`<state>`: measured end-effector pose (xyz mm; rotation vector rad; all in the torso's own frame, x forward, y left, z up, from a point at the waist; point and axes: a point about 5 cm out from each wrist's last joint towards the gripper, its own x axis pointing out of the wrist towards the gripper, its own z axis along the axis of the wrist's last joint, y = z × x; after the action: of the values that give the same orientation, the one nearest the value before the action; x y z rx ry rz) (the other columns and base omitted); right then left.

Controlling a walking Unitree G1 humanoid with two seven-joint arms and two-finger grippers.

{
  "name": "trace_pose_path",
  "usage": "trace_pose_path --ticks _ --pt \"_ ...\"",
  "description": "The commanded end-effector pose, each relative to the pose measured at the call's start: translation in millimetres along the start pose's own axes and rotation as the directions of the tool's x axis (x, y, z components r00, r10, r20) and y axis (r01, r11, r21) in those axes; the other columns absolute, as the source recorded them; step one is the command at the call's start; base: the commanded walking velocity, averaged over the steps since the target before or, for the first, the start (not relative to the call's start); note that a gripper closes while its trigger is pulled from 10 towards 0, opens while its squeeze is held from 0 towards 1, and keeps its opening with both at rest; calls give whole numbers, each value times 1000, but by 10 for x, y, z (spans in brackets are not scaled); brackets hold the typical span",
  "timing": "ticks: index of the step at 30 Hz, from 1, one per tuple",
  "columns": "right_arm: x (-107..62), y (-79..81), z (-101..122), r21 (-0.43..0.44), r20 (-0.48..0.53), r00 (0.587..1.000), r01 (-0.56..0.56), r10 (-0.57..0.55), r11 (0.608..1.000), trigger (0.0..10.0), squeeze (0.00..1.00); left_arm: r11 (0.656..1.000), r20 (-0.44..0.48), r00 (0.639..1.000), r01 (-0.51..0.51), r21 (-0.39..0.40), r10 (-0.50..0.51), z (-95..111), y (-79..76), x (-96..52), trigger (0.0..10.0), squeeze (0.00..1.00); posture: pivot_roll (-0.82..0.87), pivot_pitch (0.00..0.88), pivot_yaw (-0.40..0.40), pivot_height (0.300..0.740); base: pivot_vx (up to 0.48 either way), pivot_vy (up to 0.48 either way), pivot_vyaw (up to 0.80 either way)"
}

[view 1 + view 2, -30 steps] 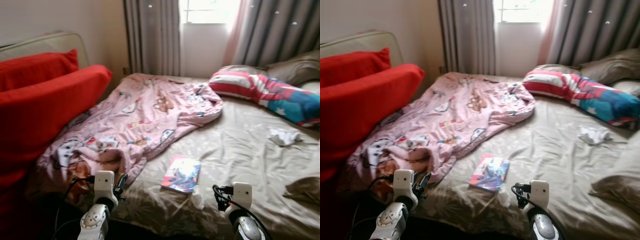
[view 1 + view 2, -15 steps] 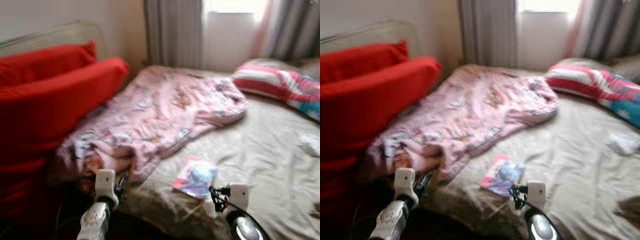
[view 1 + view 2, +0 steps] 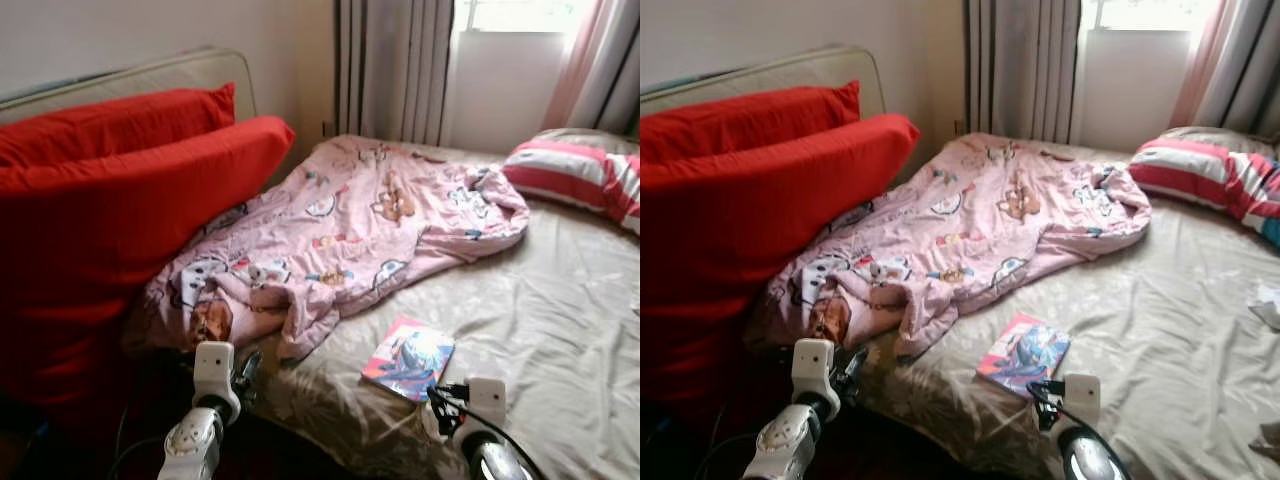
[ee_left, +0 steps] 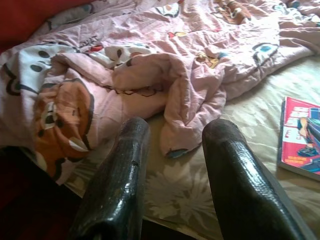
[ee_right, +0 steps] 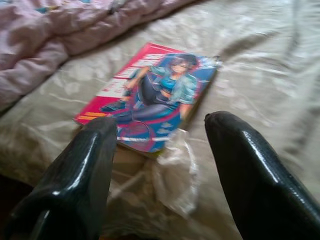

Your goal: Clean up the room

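Observation:
A pink cartoon-print blanket [image 3: 370, 225] lies crumpled across the left half of the bed [image 3: 560, 330]. A colourful book [image 3: 408, 358] lies flat on the tan sheet near the bed's front edge, with a clear plastic wrapper [image 5: 176, 175] just in front of it. My left gripper [image 4: 172, 150] is open and empty, low at the bed's front edge, facing the blanket's bunched corner [image 4: 190, 100]. My right gripper [image 5: 160, 145] is open and empty, close to the book [image 5: 150, 102] and wrapper.
Two big red cushions [image 3: 110, 210] lean against a beige headboard [image 3: 170, 72] on the left. A striped red, white and blue pillow [image 3: 580, 175] lies at the back right. Grey curtains [image 3: 395, 65] and a window are behind the bed. A white cloth [image 3: 1268, 305] sits at the right edge.
The camera has turned left and moved nearer, so the bed shifted right in view. Both grippers stay low and open; the book is now closer to the right one.

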<state>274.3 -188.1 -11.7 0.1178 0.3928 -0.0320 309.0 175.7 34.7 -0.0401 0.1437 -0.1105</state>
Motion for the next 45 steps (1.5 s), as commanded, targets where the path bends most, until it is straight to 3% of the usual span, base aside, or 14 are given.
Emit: trace_pose_path --ticks 1,15,19,45 --pt "-12 2 -54 13 -31 999 14 -14 1000 10000 0 1000 -18 1000 -5 1 5 -36 27 -24 10000 0 -86 0 35 618 0 0 0" --pt "-44 -46 -138 13 -89 996 17 -16 1000 10000 0 1000 -32 999 -2 -2 2 -79 30 -51 10000 0 -90 0 39 618 152 0 0" --pt "-43 -33 -151 -22 -108 994 -5 3 1000 10000 0 1000 -30 1000 0 0 0 -78 36 -56 10000 0 -90 0 41 618 283 0 0" --pt "-4 -7 -61 -9 -63 998 -12 11 1000 10000 0 1000 -27 1000 3 8 -3 -58 50 -45 10000 0 -83 17 46 618 257 0 0"
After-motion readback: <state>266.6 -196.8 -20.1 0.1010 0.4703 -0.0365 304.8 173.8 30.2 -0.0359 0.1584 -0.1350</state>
